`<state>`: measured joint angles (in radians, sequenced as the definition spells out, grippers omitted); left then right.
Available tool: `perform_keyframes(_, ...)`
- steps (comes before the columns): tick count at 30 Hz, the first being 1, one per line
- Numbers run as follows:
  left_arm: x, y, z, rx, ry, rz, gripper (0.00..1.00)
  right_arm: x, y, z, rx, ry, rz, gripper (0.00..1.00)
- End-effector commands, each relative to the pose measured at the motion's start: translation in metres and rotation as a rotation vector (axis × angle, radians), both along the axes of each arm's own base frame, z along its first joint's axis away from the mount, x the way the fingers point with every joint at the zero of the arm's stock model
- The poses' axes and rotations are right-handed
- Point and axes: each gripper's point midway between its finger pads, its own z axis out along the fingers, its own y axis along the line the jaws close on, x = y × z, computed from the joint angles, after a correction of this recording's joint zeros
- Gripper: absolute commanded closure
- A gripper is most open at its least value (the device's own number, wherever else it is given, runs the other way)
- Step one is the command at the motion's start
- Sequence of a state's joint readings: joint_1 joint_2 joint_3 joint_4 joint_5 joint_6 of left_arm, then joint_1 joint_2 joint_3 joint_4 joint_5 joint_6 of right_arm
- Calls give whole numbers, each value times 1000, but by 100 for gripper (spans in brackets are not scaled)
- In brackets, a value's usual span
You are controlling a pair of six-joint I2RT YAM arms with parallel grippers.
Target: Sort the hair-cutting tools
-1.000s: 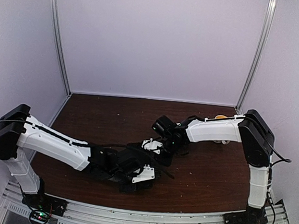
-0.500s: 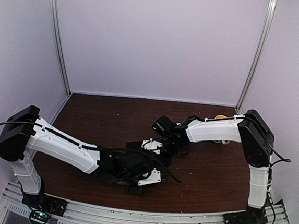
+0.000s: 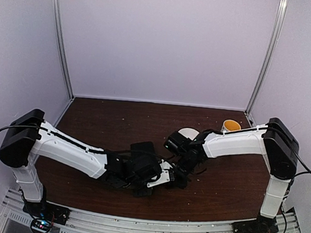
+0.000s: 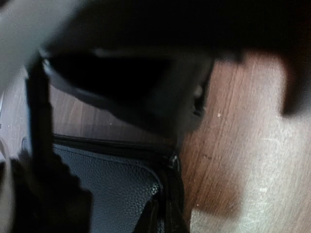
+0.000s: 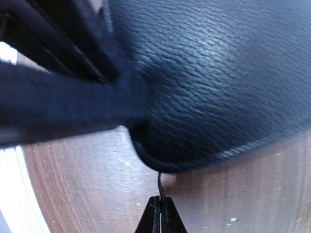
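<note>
No scissors or thin black stick pieces show in any view. The flat black case (image 4: 112, 189) with a grained skin and a zipped edge fills both wrist views (image 5: 209, 73). My left gripper (image 4: 163, 218) is shut on the case's zipped edge. My right gripper (image 5: 160, 213) is shut on a thin black zip pull (image 5: 160, 187) at the case's rounded corner, low over the wood. In the top view the left gripper (image 3: 161, 177) and the right gripper (image 3: 182, 170) meet near the table's front middle, and the case is mostly hidden beneath them.
A white bowl (image 3: 187, 133) stands just behind the right forearm. A small yellow cup (image 3: 231, 125) stands at the back right. The brown wooden table (image 3: 106, 123) is walled on three sides by pale panels.
The right gripper has moved toward the front edge, with the case between both grippers. The right forearm has swung away, uncovering the white bowl and the yellow cup.
</note>
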<state>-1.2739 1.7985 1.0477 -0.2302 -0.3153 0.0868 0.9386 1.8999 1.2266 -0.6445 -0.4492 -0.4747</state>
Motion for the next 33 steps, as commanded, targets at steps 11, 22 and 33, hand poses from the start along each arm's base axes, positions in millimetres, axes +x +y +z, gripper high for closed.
perform_keyframes(11, -12, -4, 34, -107, 10, -68, 68, -27, 17, 18, 93, 204, -67, 100)
perform_keyframes(22, 82, 40, 103, -288, 39, 280, 45, 10, -12, 14, 48, 102, -156, 100)
perform_keyframes(33, 173, 48, 68, -388, 273, 536, 45, 81, -42, 18, 19, -53, -358, 100)
